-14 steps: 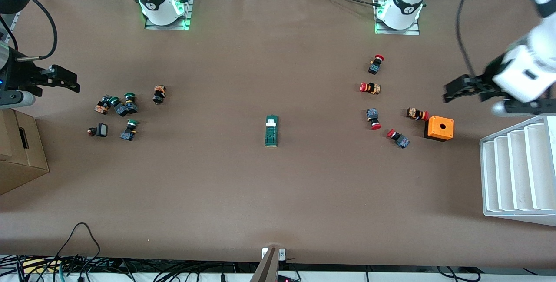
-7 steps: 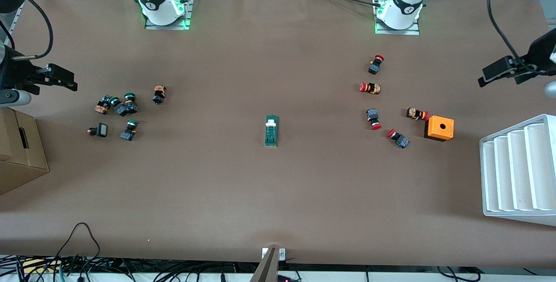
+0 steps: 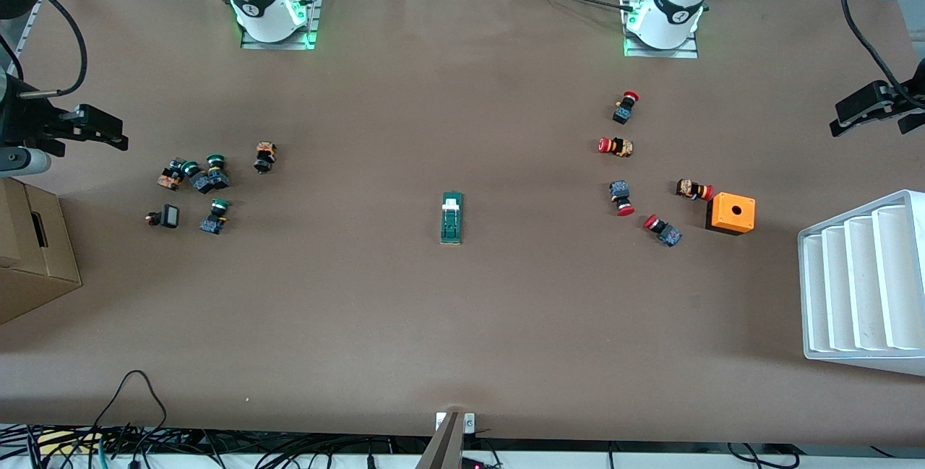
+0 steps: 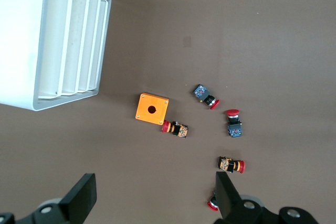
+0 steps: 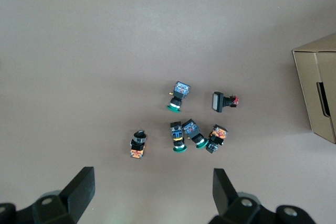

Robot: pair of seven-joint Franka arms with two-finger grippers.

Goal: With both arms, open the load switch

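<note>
Hovering, left gripper [image 4: 152, 203]: up in the air over the left arm's end of the table [image 3: 462, 310], fingers [image 4: 81, 198] spread wide, nothing between them.
Hovering, right gripper [image 5: 149, 195]: up over the right arm's end of the table, fingers [image 5: 79, 190] wide apart, nothing held.
Load switch [image 3: 452, 217]: flat on the table about midway between the two grippers, well apart from both; dark-green body lengthwise toward the front camera, white sliding piece [image 3: 452, 203] at the end nearer the bases; untouched.
Red-capped push buttons [image 3: 618, 147]: five, scattered loosely between the load switch and the left gripper, all visible in the left wrist view [image 4: 234, 126]; one partly hidden by a left finger there.
Orange box [image 3: 731, 213]: hole on top, just beside one red-capped button; near the left gripper, closer to it than the load switch is.
White rack [image 3: 860, 281]: ribbed, at the table edge near the left gripper, nearer the front camera than the orange box.
Green-capped push buttons [image 3: 206, 176]: clustered with other small dark parts near the right gripper, between it and the load switch; seen from above in the right wrist view [image 5: 184, 132].
Cardboard box [image 3: 32, 252]: at the table edge, close by the right gripper, nearer the front camera than the green-capped cluster.
</note>
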